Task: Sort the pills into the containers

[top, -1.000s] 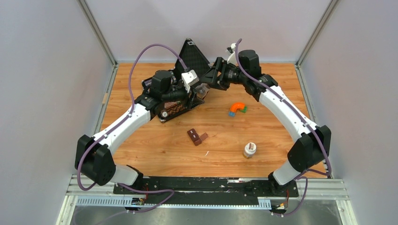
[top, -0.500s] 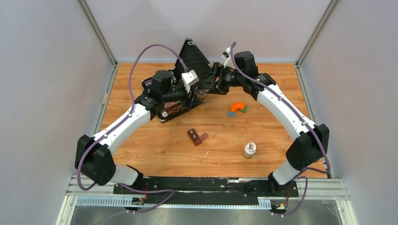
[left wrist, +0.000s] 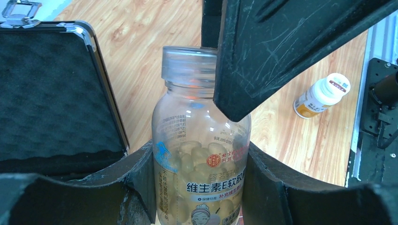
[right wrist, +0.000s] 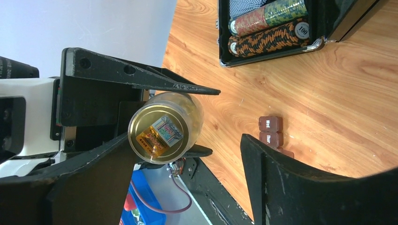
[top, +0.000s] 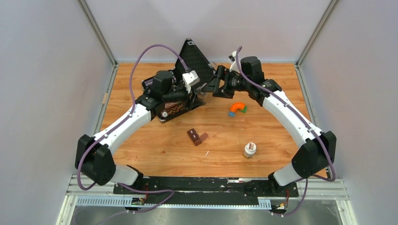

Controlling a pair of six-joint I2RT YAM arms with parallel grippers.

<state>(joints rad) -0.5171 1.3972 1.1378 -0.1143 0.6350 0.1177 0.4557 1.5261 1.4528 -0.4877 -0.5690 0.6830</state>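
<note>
Your left pincer (left wrist: 197, 164) is clamping a clear pill bottle (left wrist: 187, 108) around its lower body. One finger is pressing on each side, and the jaws are set to the bottle's width. The bottle is showing a neck with a clear cap on it, pale capsules are filling its lower part, and the neck is pointing toward your other arm.

Your right pincer (right wrist: 187, 145) is standing wide, its two fingers well apart and gripping nothing. Through its wrist camera you are looking end-on at the bottle's cap, which is sitting nearer one finger than the other. In the left wrist view one of those right fingers is crossing in front of the bottle's neck, and I cannot tell whether it is touching.

The containers (top: 197, 137), a short brown strip of joined compartments, are lying on the tabletop (top: 155, 145), well apart from both pincers and nearer the arm bases. A small white-capped bottle (top: 249, 150) is standing to their right. An open black case (top: 174, 108) holding rows of chips is lying beneath your left wrist.
</note>
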